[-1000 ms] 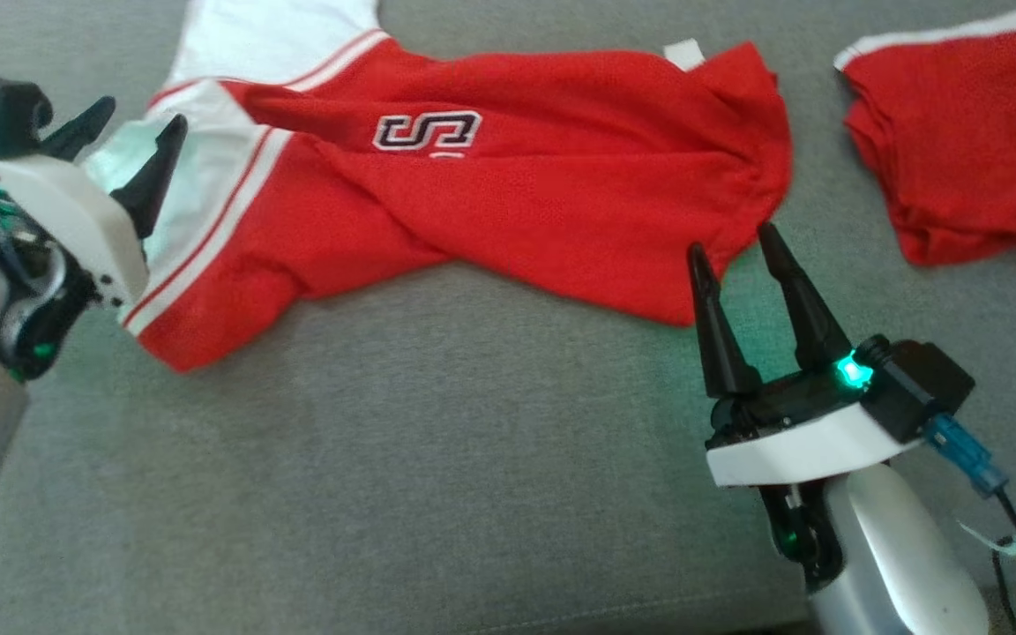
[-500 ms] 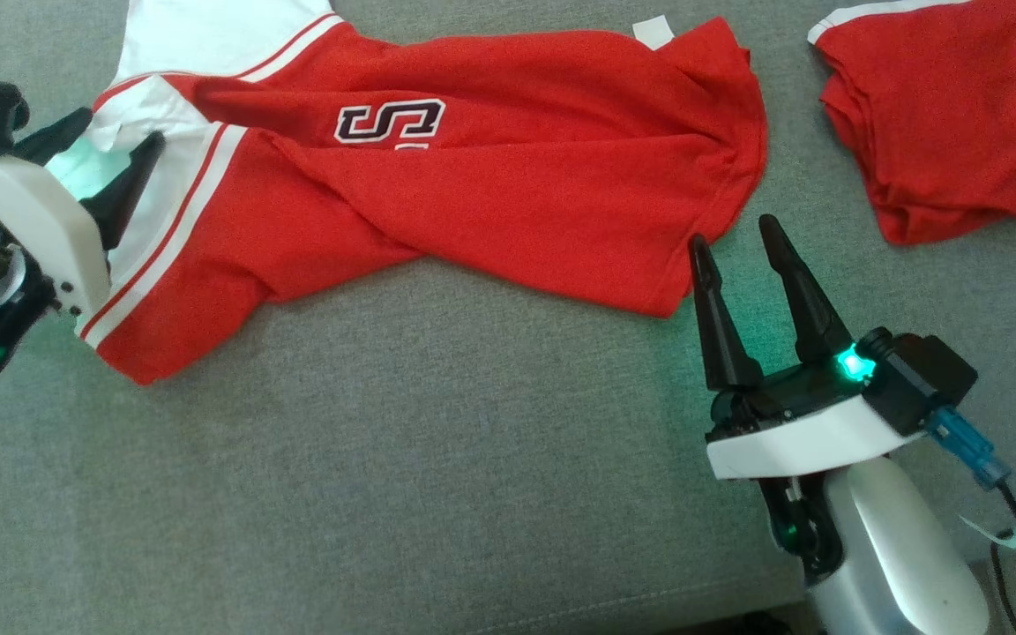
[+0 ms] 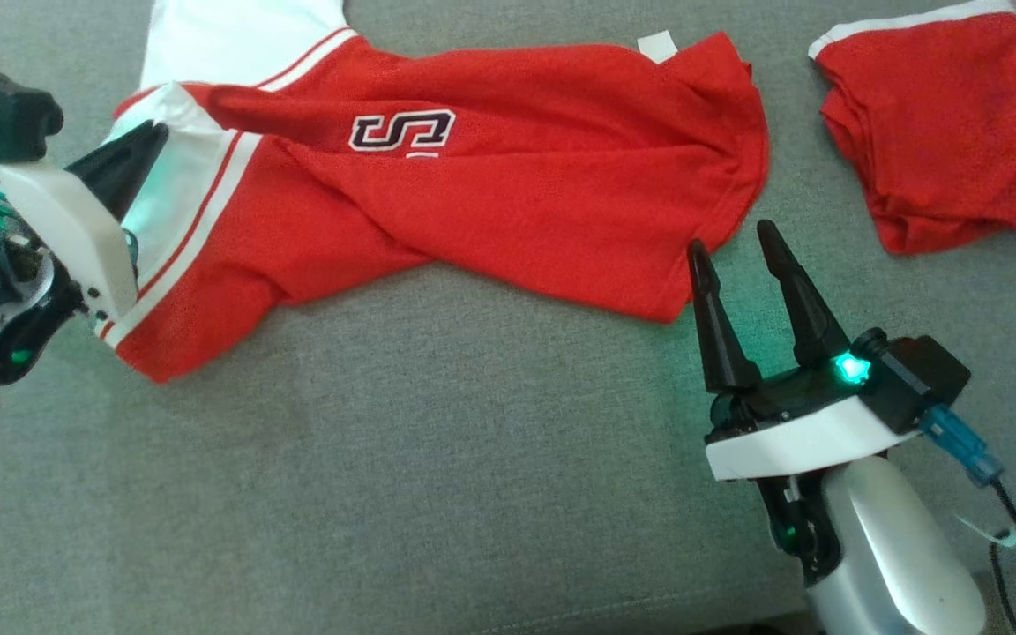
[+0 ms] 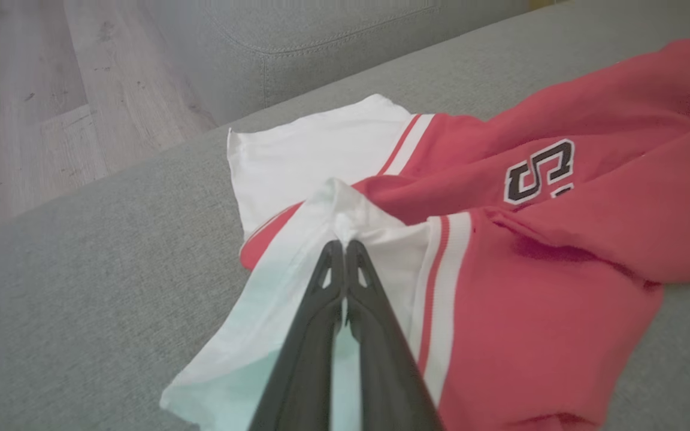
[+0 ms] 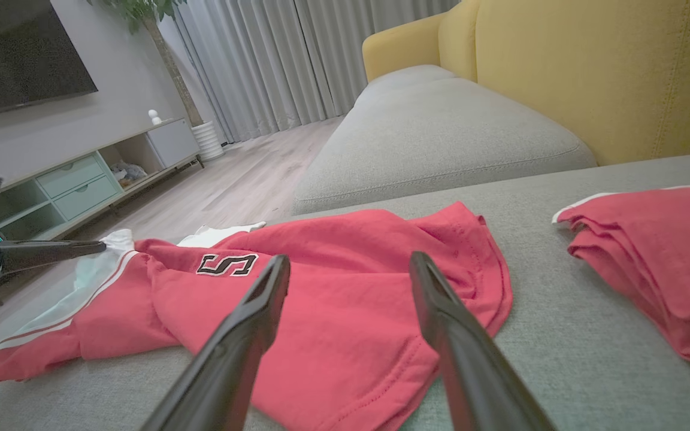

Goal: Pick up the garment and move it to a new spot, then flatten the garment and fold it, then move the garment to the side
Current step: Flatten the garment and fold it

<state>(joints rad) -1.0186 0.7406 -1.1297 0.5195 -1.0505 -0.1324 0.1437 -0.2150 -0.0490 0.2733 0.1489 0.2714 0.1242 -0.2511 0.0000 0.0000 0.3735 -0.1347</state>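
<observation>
Along the far edge of the grey sofa seat (image 3: 437,459), the red shirt (image 3: 508,203) is lying crumpled, its white sleeves toward the far left corner. The left gripper (image 3: 153,137) is pinching the nearer white sleeve (image 4: 288,251), its fingers pressed together on the cloth. The right gripper (image 3: 732,238) is pointing at the shirt's hem just beside it, fingers spread apart and holding nothing. A folded red garment (image 3: 949,132) is lying near the far right corner.

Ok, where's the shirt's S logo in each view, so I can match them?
Head view: S logo in the upper part, left of centre.
Left wrist view: logo right of centre, beyond the shut left end effector.
Right wrist view: logo left of centre, beside the open right end effector.
Shared landmark: the white striped sleeve pinched by the left end effector.
</observation>
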